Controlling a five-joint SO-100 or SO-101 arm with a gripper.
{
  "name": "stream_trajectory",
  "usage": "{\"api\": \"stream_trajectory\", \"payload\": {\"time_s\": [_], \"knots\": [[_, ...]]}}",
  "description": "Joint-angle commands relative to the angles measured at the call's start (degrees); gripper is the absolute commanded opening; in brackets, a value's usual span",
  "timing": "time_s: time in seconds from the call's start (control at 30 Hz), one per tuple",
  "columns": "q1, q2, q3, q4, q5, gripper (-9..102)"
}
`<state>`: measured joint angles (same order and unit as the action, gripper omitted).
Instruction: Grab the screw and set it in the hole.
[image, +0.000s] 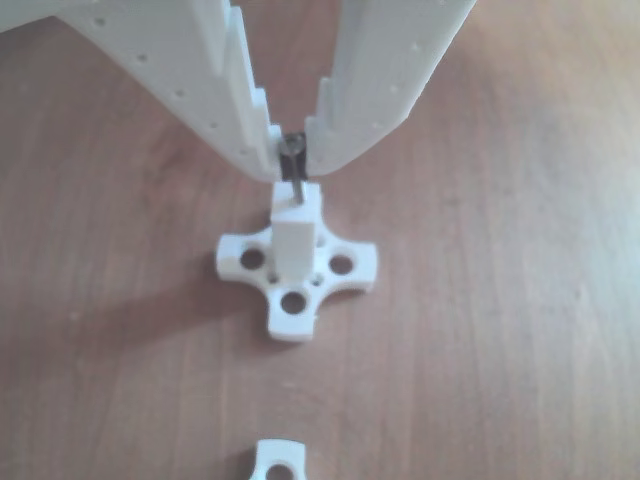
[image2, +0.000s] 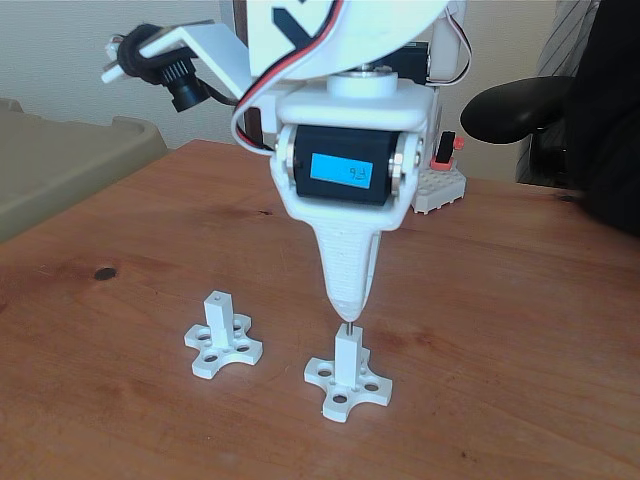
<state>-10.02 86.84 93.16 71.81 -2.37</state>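
The reddish-brown wooden table (image2: 520, 330) carries two white plastic posts on cross-shaped bases, and your white printed gripper (image2: 347, 318) hangs straight down over the nearer post (image2: 347, 360). The second white post (image2: 218, 320) stands well apart to the left in the fixed view; ignore it.

In the other view the two fingers (image: 245, 130) are pinched on the thin silver-grey metal screw (image: 293, 160), holding it by the head end — the shank hangs down and its tip sits at the post's square top face, where the tiny hole (image: 297, 198) lies. The tip hides the hole, so you cannot tell whether it has entered or merely rests on the face.

To finish the step well, I'd judge:
- Keep the screw upright; any tilt may make the tip skate off the small face.
- Lower slowly, watching the other view for the shank to shorten.
- If the post's cross-shaped base (image: 340, 268) shifts or tips, stop — you are pushing beside the hole.
- Release only once the screw stands by itself.
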Motion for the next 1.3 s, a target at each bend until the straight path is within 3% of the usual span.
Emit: {"api": "stream_trajectory", "payload": {"time_s": [0.0, 1.27], "knots": [[0.00, 1.14, -0.18, 0.62, -0.97, -4], [-0.35, 2.37, 0.26, 2.55, -1.85, -4]]}}
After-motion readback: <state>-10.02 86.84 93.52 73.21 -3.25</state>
